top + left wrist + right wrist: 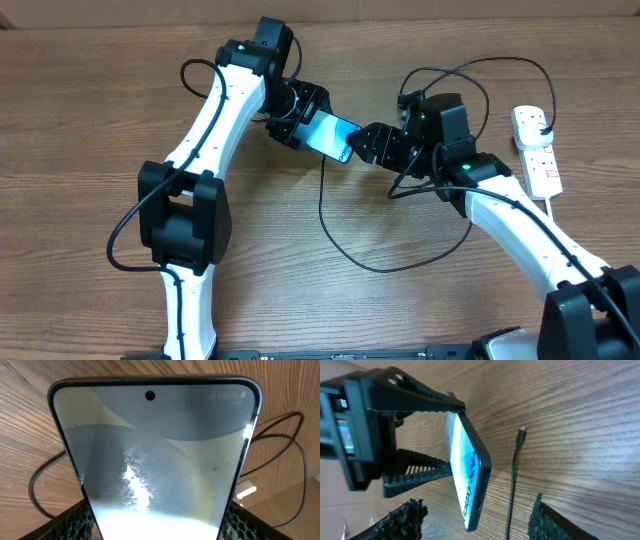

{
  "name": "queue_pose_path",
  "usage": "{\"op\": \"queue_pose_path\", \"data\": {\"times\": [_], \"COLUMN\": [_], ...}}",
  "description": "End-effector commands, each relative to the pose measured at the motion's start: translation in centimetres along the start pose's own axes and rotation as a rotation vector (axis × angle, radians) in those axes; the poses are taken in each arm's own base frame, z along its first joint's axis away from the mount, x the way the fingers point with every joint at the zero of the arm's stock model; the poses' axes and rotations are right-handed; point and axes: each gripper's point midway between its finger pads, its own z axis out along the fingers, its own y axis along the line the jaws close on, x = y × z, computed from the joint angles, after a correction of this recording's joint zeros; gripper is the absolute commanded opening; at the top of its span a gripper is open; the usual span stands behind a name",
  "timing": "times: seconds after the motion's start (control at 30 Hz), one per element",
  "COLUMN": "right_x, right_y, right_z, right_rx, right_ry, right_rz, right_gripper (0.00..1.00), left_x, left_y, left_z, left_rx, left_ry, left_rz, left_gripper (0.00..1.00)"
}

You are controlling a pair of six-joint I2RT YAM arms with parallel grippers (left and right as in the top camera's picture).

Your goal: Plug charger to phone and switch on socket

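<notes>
Two arms: meet mid-table at the phone [333, 133].
Right gripper [355, 147]: fingers [409, 519] spread wide, holding nothing. Only the right wrist view shows the phone's port end between them, touching neither.
Phone: held clear of the table [120, 90], tilted, screen lit.
Left gripper [300, 122]: clamped on the phone's side edges. In the left wrist view the screen fills the frame, with pads [75, 522] at both lower corners.
Charger [321, 200]: loops over the wood below the grippers. Its tip [521, 430] lies flat on the table, apart from the phone, seen only from the right wrist.
Socket [537, 150]: far right. A white plug [541, 122] sits in its farther outlet. The switches are too small to read.
</notes>
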Motion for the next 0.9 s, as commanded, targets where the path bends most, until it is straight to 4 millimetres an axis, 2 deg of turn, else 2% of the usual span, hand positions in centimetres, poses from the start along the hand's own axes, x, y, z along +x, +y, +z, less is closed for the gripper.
{"op": "queue_pose_path", "data": {"times": [0.0, 0.1, 0.4, 0.63, 0.7, 0.87], "right_x": [-0.6, -0.5, -0.8, -0.8, -0.8, -0.8], "right_y": [0.1, 0.2, 0.1, 0.2, 0.1, 0.1], "right_z": [0.4, 0.5, 0.6, 0.6, 0.6, 0.6], "right_rx": [0.028, 0.034, 0.042, 0.043, 0.045, 0.045], "right_ry": [-0.026, -0.030, -0.046, -0.047, -0.050, -0.049], "right_rz": [0.011, 0.025, 0.028, 0.028, 0.028, 0.028], "right_gripper": [0.69, 0.67, 0.54, 0.52, 0.48, 0.40], "left_x": [2.2, 2.9, 5.2, 6.9, 7.6, 7.8], "left_y": [-1.7, -1.9, -2.1, -2.2, -2.3, -2.3], "left_z": [-0.6, -0.4, 0.0, 0.3, 0.3, 0.4], "left_rx": [0.054, 0.056, 0.059, 0.059, 0.061, 0.059], "left_ry": [0.064, 0.082, 0.152, 0.207, 0.236, 0.240], "left_rz": [0.008, 0.001, 0.019, 0.037, 0.042, 0.045], "left_gripper": [0.36, 0.35, 0.35, 0.35, 0.35, 0.35]}}
